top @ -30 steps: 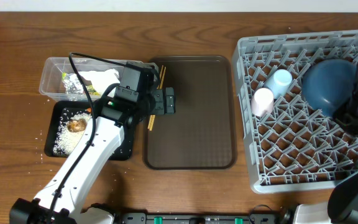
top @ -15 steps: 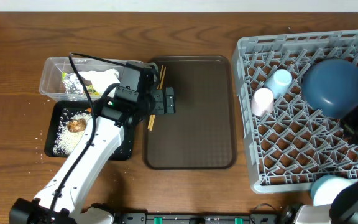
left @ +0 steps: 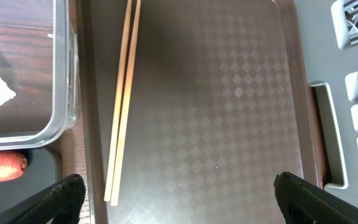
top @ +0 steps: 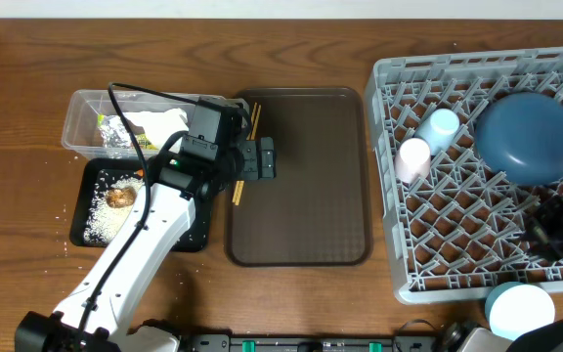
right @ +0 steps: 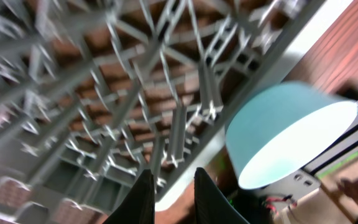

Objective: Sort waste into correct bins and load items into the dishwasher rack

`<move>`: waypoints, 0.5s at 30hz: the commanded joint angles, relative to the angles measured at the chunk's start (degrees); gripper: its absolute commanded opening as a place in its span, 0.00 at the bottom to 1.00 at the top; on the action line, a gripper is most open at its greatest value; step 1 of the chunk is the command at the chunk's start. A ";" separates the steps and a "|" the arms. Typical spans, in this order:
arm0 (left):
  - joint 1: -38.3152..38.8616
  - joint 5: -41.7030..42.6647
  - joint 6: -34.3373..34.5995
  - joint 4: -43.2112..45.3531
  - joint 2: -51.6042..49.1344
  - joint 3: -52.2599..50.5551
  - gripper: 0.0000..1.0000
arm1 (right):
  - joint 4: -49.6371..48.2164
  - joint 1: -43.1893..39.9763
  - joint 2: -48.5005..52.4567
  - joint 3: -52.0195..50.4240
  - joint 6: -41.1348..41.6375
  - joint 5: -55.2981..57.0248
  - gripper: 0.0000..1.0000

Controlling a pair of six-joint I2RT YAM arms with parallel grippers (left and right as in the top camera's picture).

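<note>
The chopsticks (left: 123, 99) lie along the brown serving tray's left side. My left gripper (left: 182, 205) hangs over them, wide open and empty; it also shows from overhead (top: 259, 158). In the dishwasher rack (top: 399, 254) sit the dark-blue plate (top: 526, 137), the light blue cup (top: 441, 125) and the pink cup (top: 413, 158). My right gripper (right: 176, 196) is over the rack's front tines, jaws a little apart with nothing between them. The light blue bowl (right: 291, 137) sits outside the rack's front edge (top: 521, 308).
The brown serving tray (top: 301, 196) lies mid-table. The clear tub (top: 76, 122) holds tissue (top: 159, 122) and foil (top: 115, 135). The black tray (top: 194, 235) holds rice (top: 101, 215) and a brown lump (top: 118, 198). A carrot (left: 2, 168) shows beside the tub.
My right arm has drawn back from the plate toward the rack's front, its jaws have parted slightly, and the bowl has come into view. The left arm has not moved.
</note>
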State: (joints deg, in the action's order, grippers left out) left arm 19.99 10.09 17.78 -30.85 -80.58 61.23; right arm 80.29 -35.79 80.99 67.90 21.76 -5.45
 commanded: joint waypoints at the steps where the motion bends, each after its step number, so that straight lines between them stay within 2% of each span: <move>1: -0.17 -0.72 -0.57 0.07 -0.55 1.51 0.98 | -0.17 0.61 -0.15 -3.85 -1.18 -2.10 0.16; 5: -0.20 -0.72 -0.57 0.07 -0.55 1.51 0.98 | -0.26 0.61 -0.22 -6.05 -1.53 -1.84 0.24; 10: -0.17 -0.72 -0.55 0.07 -0.55 1.51 0.98 | -0.37 0.57 -0.26 -6.10 -2.08 -0.90 0.52; 15: -0.20 -0.72 -0.55 0.07 -0.55 1.51 0.98 | -0.85 0.50 -0.39 -5.97 -0.57 1.92 0.48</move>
State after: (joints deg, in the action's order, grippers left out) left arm 19.97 10.09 17.78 -30.85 -80.58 61.23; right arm 79.46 -35.79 80.99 61.98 20.38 -5.74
